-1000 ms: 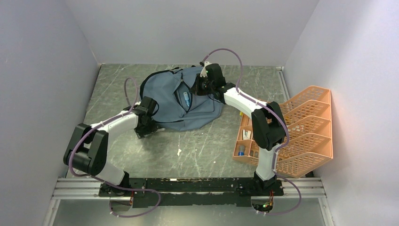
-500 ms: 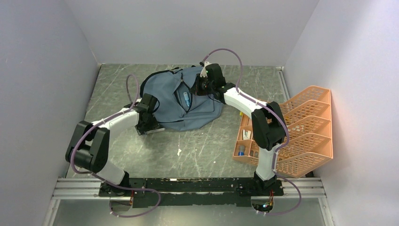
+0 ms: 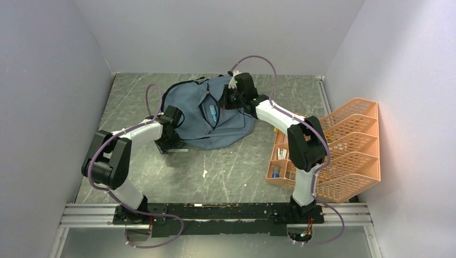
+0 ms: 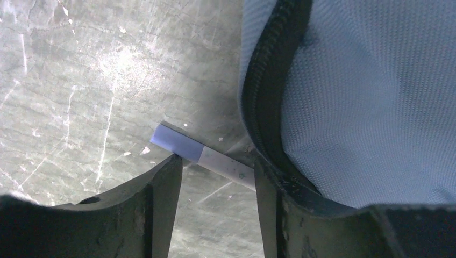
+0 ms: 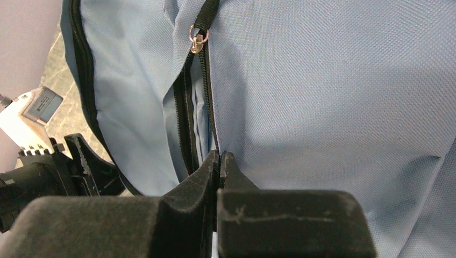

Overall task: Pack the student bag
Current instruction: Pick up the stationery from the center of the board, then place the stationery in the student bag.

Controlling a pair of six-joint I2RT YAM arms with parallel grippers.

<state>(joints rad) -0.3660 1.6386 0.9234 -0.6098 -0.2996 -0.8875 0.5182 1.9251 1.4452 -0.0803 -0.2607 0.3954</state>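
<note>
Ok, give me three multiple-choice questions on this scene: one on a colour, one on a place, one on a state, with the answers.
1. What colour is the student bag? A red; B blue-grey; C green.
2. Where on the table is the orange tray? A left; B right; C far middle.
3. The left gripper is: A open over a small stick; B shut on a strap; C out of view.
Answers: B, slate fabric with black zips; B, it sits against the right edge; A, its fingers stand apart beside the stick.
</note>
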